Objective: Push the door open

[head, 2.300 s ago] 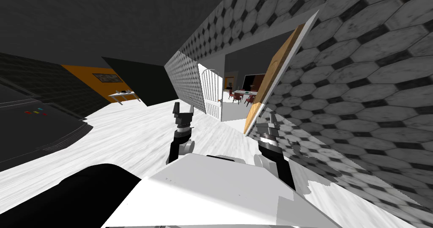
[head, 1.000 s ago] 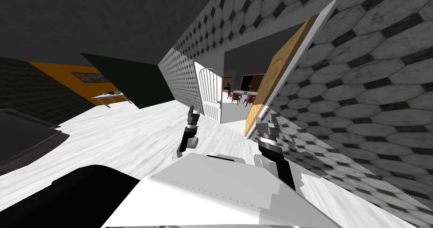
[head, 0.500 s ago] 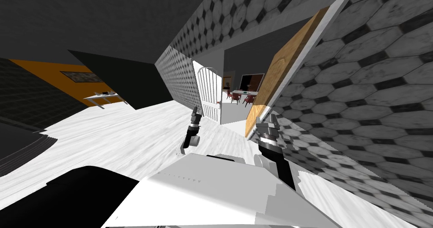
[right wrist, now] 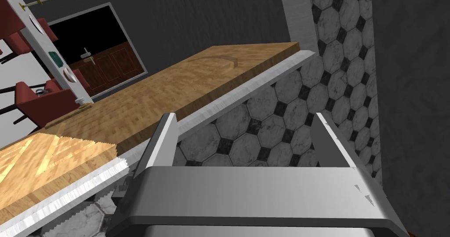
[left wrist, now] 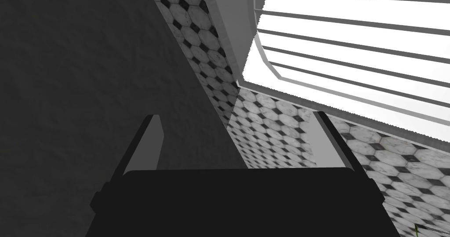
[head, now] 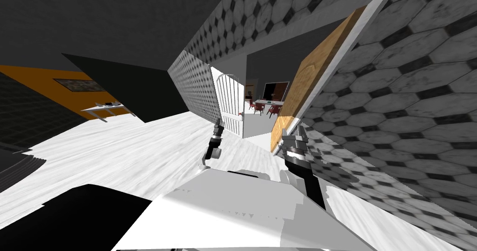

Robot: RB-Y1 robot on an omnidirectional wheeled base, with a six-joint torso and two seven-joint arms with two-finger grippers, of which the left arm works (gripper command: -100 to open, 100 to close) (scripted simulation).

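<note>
White door (head: 231, 105), long axis upright, ajar, L jaws apart

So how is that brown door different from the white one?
The wooden door is brown with visible grain; the white door is plain, with thin bars under an arch. The wooden door lies close beside the right gripper, the white door farther ahead, across the doorway. Both flank it.

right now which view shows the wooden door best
The head view: the wooden door shows full height, standing open by the tiled wall, the right gripper near its lower edge. The right wrist view gives its face and white edge close up. The left wrist view faces the white door instead.
</note>
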